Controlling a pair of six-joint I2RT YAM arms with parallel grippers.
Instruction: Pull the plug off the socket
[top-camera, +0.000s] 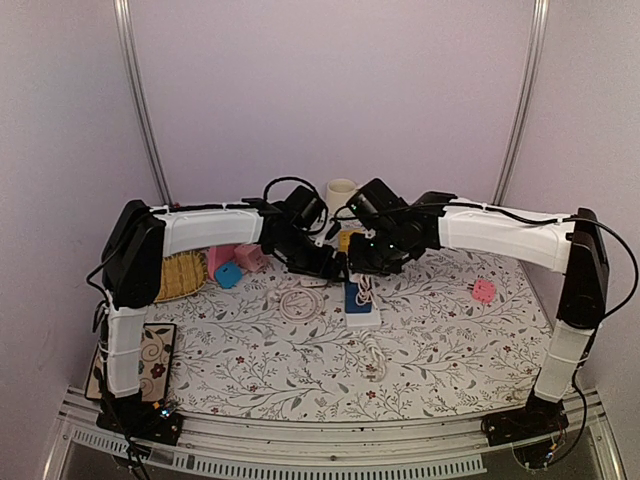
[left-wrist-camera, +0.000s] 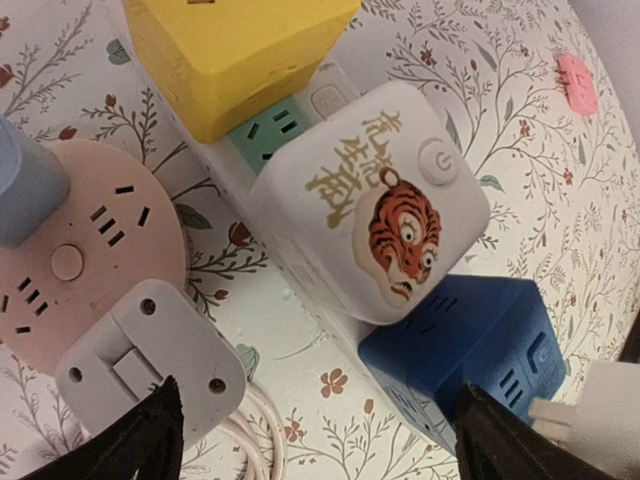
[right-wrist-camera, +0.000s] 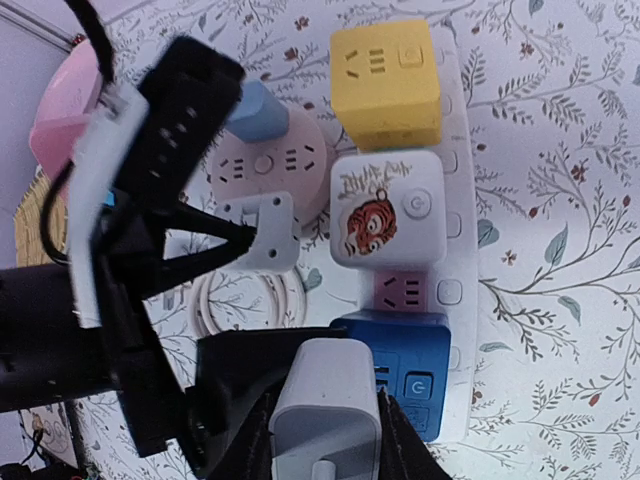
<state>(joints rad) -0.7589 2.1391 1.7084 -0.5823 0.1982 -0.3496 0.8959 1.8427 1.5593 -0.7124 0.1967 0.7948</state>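
Observation:
A white power strip (right-wrist-camera: 452, 235) lies on the floral cloth. It carries a yellow cube (right-wrist-camera: 385, 85), a white tiger cube (right-wrist-camera: 388, 208) and a blue cube socket (right-wrist-camera: 408, 375). My right gripper (right-wrist-camera: 325, 445) is shut on a white plug (right-wrist-camera: 325, 410) lifted above the blue cube. Its prongs are out. My left gripper (left-wrist-camera: 320, 450) is open and low over the cloth. One of its fingers (left-wrist-camera: 140, 440) is by a flat white plug (left-wrist-camera: 150, 355), the other by the blue cube (left-wrist-camera: 460, 350). From above, both grippers (top-camera: 330, 268) (top-camera: 362, 262) meet over the strip (top-camera: 362, 312).
A round pink socket (right-wrist-camera: 265, 165) with a light blue plug (right-wrist-camera: 258, 110) lies left of the strip, beside a coiled white cable (top-camera: 298, 302). A woven basket (top-camera: 180, 275), pink and blue pieces (top-camera: 228, 268), a cream cup (top-camera: 341, 192) and a pink square (top-camera: 484, 291) are around.

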